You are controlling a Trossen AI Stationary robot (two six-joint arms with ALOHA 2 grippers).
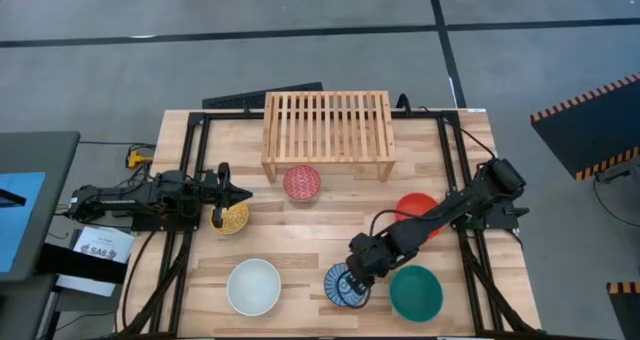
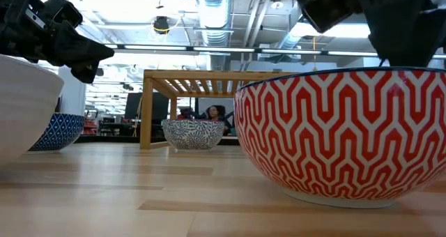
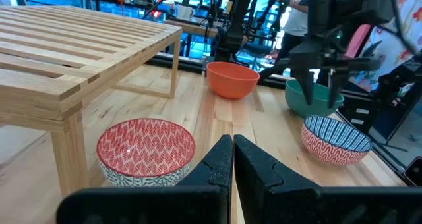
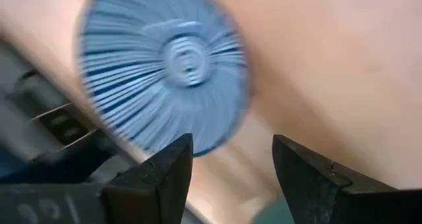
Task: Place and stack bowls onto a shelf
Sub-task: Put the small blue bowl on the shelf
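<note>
Nearest, the blue-and-white striped round bowl point(image 1: 345, 286) sits under my right gripper point(image 1: 352, 275), fingers spread and holding nothing. Beside it rest the teal green bowl point(image 1: 416, 293) and plain white bowl point(image 1: 253, 286). My left gripper point(image 1: 238, 193) waits clenched. Farther off, the slatted light-wood shelf point(image 1: 327, 126) bears no bowl, so I judge all stacking remains.

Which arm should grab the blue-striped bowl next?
Right. The right gripper hangs open right over the blue-striped bowl; the left gripper sits shut across the table by the yellow bowl.
</note>
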